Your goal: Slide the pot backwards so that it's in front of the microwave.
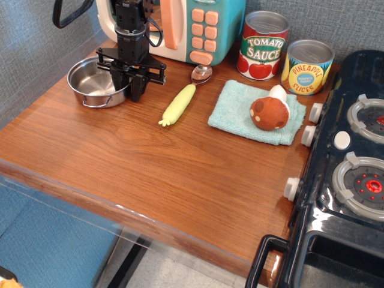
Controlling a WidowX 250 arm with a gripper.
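Observation.image: gripper [128, 87] planted over the right rim of the pot [96, 81], fingers apparently straddling the wall for a push; clamped or loose, impossible to tell. Pot near the table's [150, 162] left back corner, just before the microwave [198, 27].

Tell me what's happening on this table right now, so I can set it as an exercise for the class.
A single robot arm is working on the steel pot at the back left of the wooden table. Its black hand is lowered over the pot's right rim, apparently with a finger on each side of it. The pot sits close in front of the toy microwave. The spoon with the yellow-green handle, the cloth with the mushroom and the two cans lie apart from the hand.
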